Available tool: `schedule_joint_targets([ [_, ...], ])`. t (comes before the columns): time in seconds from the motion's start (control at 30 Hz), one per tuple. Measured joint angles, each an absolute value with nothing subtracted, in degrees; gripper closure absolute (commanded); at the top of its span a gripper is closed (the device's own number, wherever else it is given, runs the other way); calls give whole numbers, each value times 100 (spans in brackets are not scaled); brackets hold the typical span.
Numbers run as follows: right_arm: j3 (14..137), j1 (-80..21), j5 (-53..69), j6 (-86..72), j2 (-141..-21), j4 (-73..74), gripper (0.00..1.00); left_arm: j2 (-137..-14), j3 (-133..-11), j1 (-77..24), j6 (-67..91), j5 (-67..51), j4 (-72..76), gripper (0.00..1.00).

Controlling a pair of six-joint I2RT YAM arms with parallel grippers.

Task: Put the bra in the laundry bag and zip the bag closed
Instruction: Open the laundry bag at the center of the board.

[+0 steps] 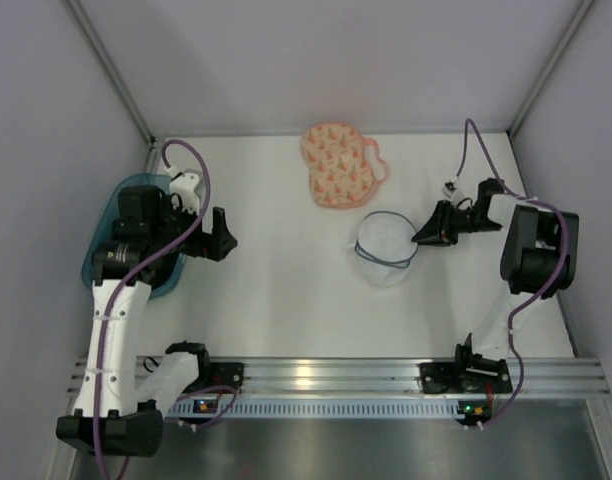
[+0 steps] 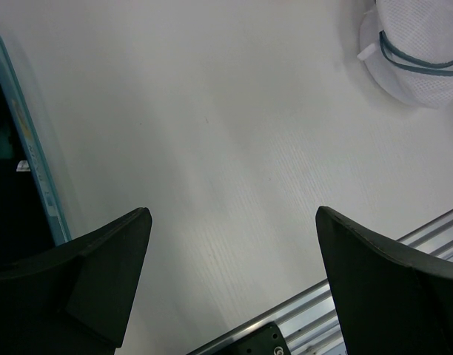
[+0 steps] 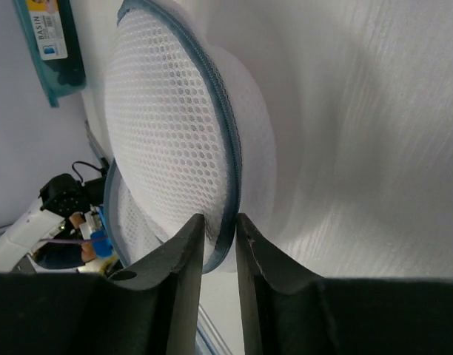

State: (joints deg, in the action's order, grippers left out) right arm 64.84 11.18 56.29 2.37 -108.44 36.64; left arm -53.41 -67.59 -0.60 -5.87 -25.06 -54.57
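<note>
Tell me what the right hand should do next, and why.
Probably lift the bag by its zip edge, opening it up: the right hand pinches that edge, and the bra lies outside, beyond it.

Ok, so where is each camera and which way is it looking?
Top camera: above and behind the arms, looking down at the table; both arms show.
Left wrist: on the left arm, facing down at the table; its wide-open fingers show.
Right wrist: on the right arm, close against the mesh tub; its fingers pinch the rim.
Shared: all three see the mesh tub.
</note>
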Motion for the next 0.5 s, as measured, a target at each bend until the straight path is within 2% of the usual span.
schedule_joint_targets([
  [0.07, 6471, 1142, 5767, 235, -10842, 3660, 88, -5341, -6759, -60, -587, -2506, -5457, 1],
  [0.23, 6449, 1288, 5968, 191, -10742, 3708, 100, -5339, -6759, -60, -587, -2506, -5457, 1],
  [0.5, 6676, 1898, 5959, 381, -9981, 4066, 100, -5336, -6759, -60, -591, -2502, -5457, 1],
])
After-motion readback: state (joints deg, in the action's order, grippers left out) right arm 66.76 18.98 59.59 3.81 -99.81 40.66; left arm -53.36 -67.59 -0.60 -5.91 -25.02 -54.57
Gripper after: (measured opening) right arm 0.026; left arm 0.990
